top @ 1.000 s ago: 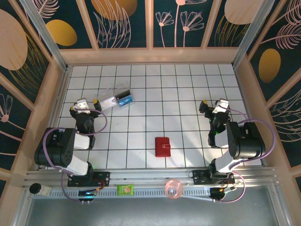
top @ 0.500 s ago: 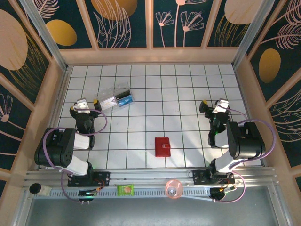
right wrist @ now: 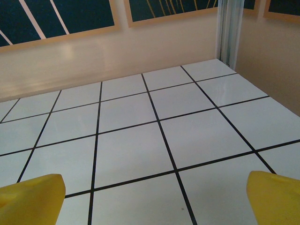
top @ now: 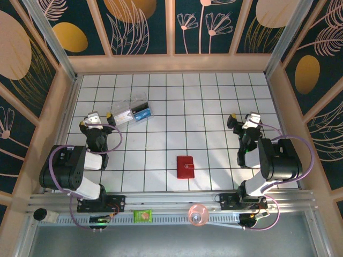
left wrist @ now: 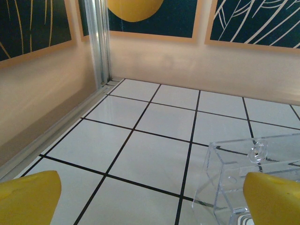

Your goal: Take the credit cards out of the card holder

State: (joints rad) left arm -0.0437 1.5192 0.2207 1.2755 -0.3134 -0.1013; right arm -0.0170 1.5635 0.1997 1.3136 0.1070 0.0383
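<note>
The card holder (top: 185, 166) is a small red wallet lying shut on the white tiled table, near the front middle between the two arms. The credit cards are hidden. My left gripper (top: 95, 120) rests at the left side, well apart from the holder. In the left wrist view its yellow fingertips (left wrist: 29, 197) stand wide apart, and the left gripper (left wrist: 152, 201) is open over bare tile. My right gripper (top: 244, 121) rests at the right side, also far from the holder. In the right wrist view the right gripper (right wrist: 154, 199) is open, with nothing between its yellow fingertips (right wrist: 276, 197).
A clear plastic box (top: 131, 113) with a blue item inside lies just right of my left gripper; its corner is the clear plastic box (left wrist: 248, 173) in the left wrist view. A green packet (top: 143, 215) and a pink round object (top: 197, 213) sit on the front rail. Wooden walls (top: 171, 63) enclose the table.
</note>
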